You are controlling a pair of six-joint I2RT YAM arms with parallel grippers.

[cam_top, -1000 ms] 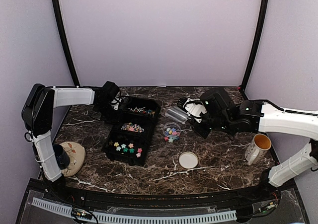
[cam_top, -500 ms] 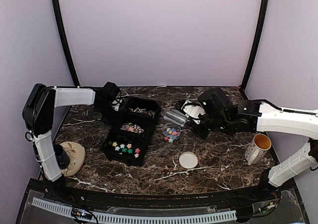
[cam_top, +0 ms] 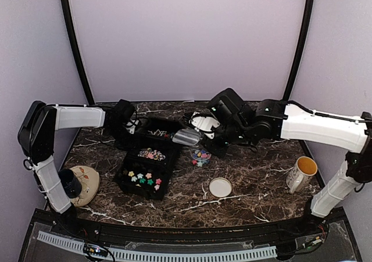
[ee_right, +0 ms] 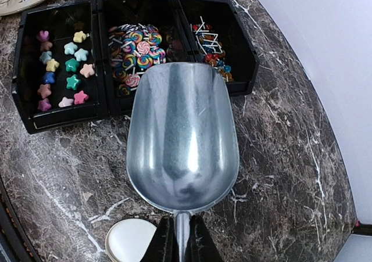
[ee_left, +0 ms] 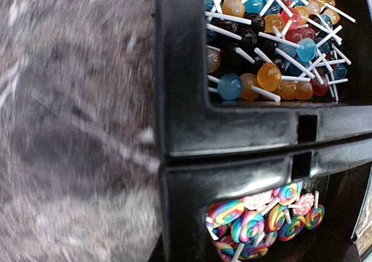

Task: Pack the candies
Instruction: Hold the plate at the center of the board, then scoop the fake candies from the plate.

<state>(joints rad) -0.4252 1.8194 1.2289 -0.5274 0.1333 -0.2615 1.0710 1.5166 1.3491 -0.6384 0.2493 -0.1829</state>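
Observation:
The candies lie in a black tray [cam_top: 123,170] of three bins. Pastel star pieces [ee_right: 61,70] fill the near bin, swirl lollipops [ee_left: 261,215] the middle one, and ball lollipops [ee_left: 273,53] the far one. A small clear jar [cam_top: 200,155] beside the tray holds some coloured candies. My right gripper [ee_right: 182,239] is shut on the handle of an empty metal scoop [ee_right: 181,140], which hangs just off the tray's right side. My left gripper [cam_top: 129,129] sits at the tray's left side by the middle bin, shut on its wall; its fingers barely show in the left wrist view.
A white round lid [cam_top: 220,187] lies on the marble table in front of the jar. A mug [cam_top: 302,173] stands at the right. A beige plate [cam_top: 87,180] with a dark cup [cam_top: 71,182] sits at the near left.
My left gripper closed on the tray, which shifted slightly left and toward the front. The right arm carried the scoop left, from beside the jar to the tray's edge.

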